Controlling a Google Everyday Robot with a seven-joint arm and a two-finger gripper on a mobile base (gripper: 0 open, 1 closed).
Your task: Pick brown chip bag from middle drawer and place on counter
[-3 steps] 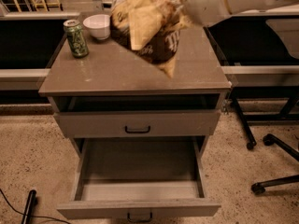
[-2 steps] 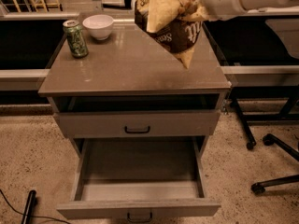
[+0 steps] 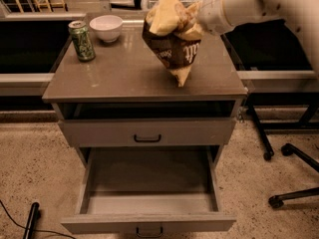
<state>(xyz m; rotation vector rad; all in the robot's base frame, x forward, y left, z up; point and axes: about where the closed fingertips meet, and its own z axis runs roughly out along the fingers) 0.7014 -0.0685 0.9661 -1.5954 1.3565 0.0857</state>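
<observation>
The brown chip bag point(image 3: 174, 49) hangs upright over the right half of the counter point(image 3: 114, 68), its lower tan corner at or just above the slab. My gripper point(image 3: 193, 20) comes in from the upper right on the white arm and is opening at the bag's crumpled tan top; the bag partly hides its fingers. The middle drawer point(image 3: 149, 180) is pulled fully open below, its grey floor bare.
A green can point(image 3: 81, 40) and a white bowl point(image 3: 106, 27) stand at the counter's back left. The upper drawer front point(image 3: 147, 132) is slightly open. Chair legs and castors point(image 3: 286, 185) stand on the floor at right. A black stick point(image 3: 31, 219) lies at bottom left.
My gripper has carried the bag rightward and then down toward the counter's right half. The drawers, can and bowl have not moved.
</observation>
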